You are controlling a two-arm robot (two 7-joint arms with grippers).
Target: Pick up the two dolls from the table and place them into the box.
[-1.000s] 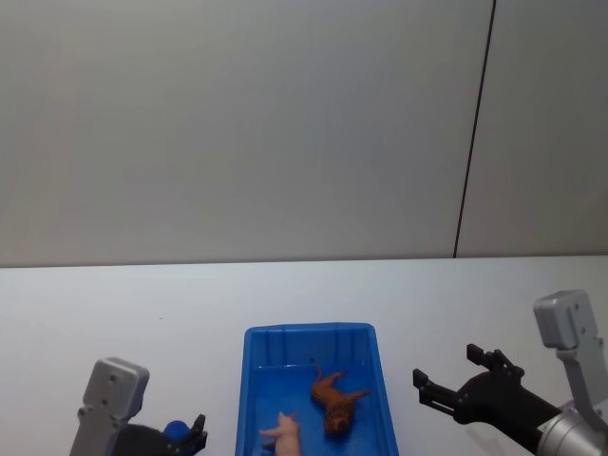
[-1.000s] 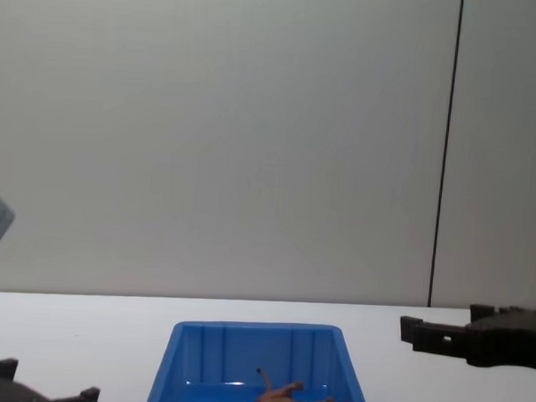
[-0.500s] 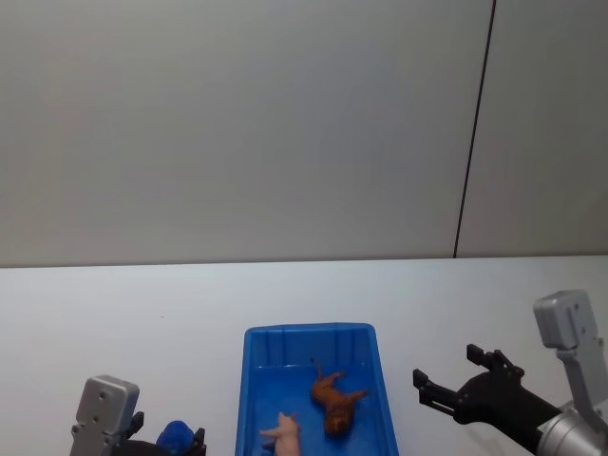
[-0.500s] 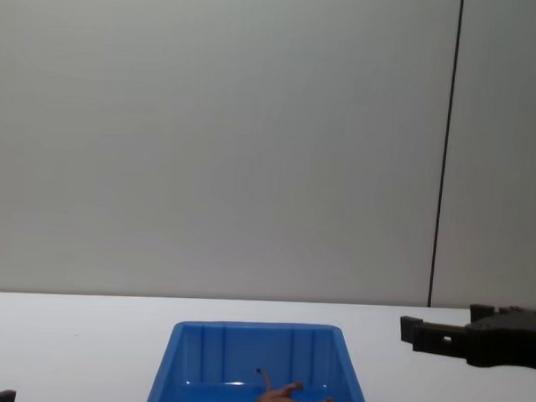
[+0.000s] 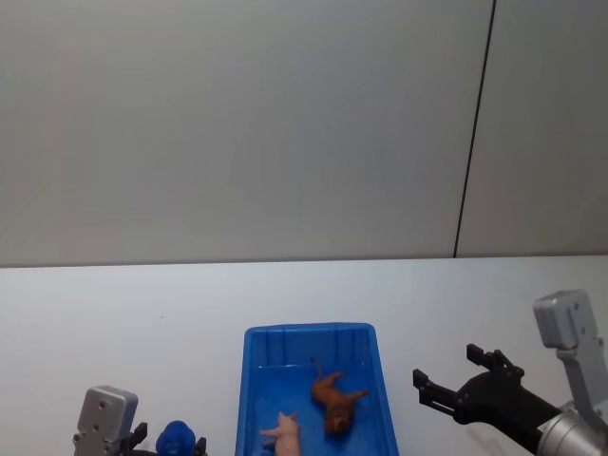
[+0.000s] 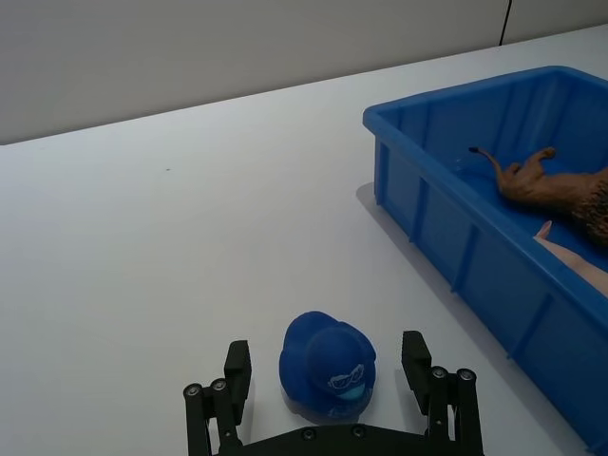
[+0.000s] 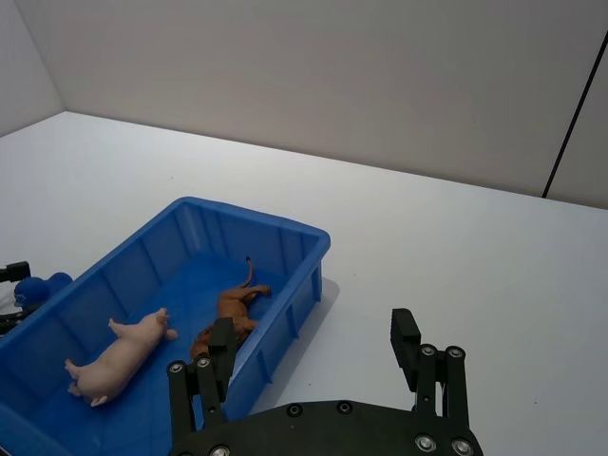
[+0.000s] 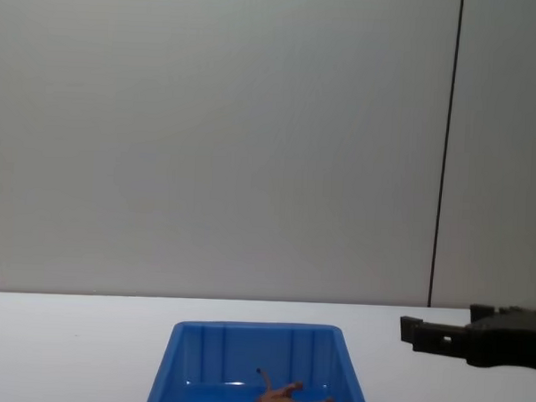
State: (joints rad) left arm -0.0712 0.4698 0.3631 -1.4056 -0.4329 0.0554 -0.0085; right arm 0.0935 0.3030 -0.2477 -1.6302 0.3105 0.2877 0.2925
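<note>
Both dolls lie inside the blue box [image 5: 309, 331]. The reddish-brown doll [image 5: 332, 399] is on its side near the middle, and the pale pink doll [image 5: 283, 432] lies closer to me. In the right wrist view the box [image 7: 285, 226], the pink doll [image 7: 119, 359] and the brown doll [image 7: 233, 309] lie ahead of my right gripper [image 7: 313, 328]. That gripper is open and empty, above the white table [image 5: 456, 294] right of the box. My left gripper [image 6: 326, 346] is open, low over the table left of the box [image 6: 456, 90].
A small blue duck toy [image 6: 328, 369] sits on the table between my left gripper's fingers [image 6: 237, 366], apart from both. It also shows as the blue duck [image 5: 176, 439] left of the box. A grey wall stands behind the table.
My left arm has drawn back and down toward the head view's lower edge and its fingers have left the chest view. The right arm and both dolls have not moved.
</note>
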